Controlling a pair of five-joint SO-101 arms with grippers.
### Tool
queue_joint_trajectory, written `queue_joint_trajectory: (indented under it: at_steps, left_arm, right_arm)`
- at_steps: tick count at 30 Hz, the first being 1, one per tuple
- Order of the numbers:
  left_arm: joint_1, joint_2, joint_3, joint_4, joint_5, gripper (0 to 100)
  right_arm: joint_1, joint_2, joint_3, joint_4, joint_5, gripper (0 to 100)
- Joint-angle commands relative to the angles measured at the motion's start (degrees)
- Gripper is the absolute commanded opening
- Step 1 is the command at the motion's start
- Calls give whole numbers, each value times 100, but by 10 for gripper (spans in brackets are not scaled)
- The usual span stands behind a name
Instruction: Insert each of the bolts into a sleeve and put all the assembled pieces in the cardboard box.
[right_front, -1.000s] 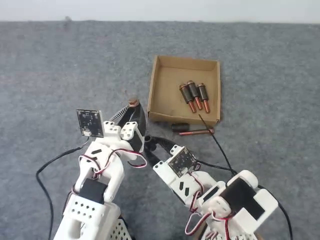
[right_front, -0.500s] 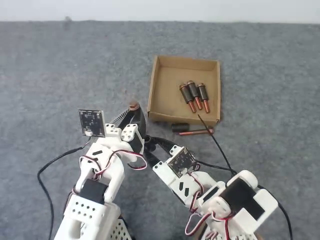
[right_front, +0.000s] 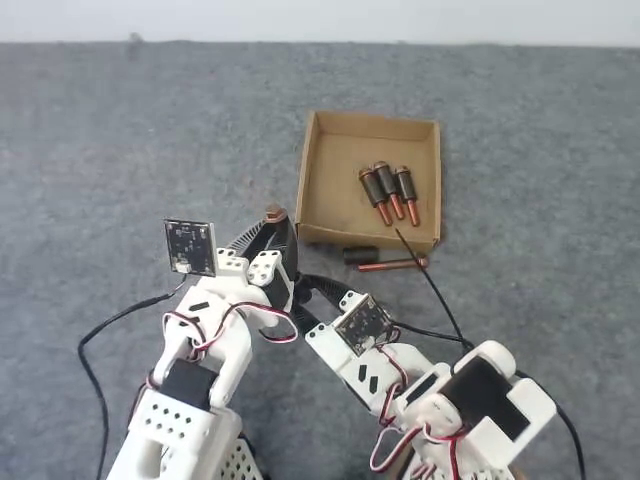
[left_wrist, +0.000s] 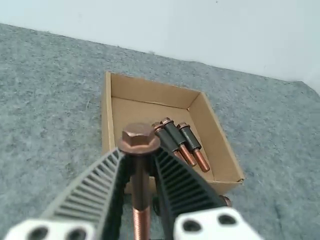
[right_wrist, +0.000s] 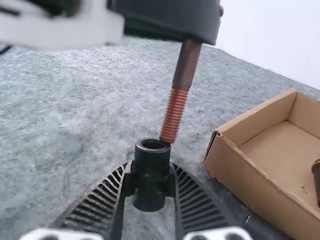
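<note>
My left gripper is shut on a copper bolt, held upright with its hex head on top. My right gripper is shut on a black sleeve, whose open end faces up. The bolt's threaded tip hangs just at the sleeve's far rim, not inside it. The cardboard box holds three assembled pieces. A loose sleeve and a loose bolt lie on the carpet just in front of the box.
Grey carpet covers the table. A thin black cable runs from the box's front corner back to the right arm. The box's near wall stands close beside the held sleeve.
My left gripper has shifted slightly right and toward me with the bolt, closer to the right gripper. The right arm has hardly moved.
</note>
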Motion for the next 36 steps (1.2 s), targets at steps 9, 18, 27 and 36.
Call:
queue_joint_trajectory:
  at_steps: [9,18,27,36]
  left_arm:
    - [35,-193,-127,9,97,12]
    - [26,-193,-127,9,97,12]
    - [18,-193,-75,9,97,12]
    - [35,-193,-40,9,97,12]
  right_arm:
    - [207,-22,-246,13,70,6]
    - [215,-31,-422,426,70,6]
    - [215,-31,-501,426,70,6]
    - [224,-75,-501,418,70,6]
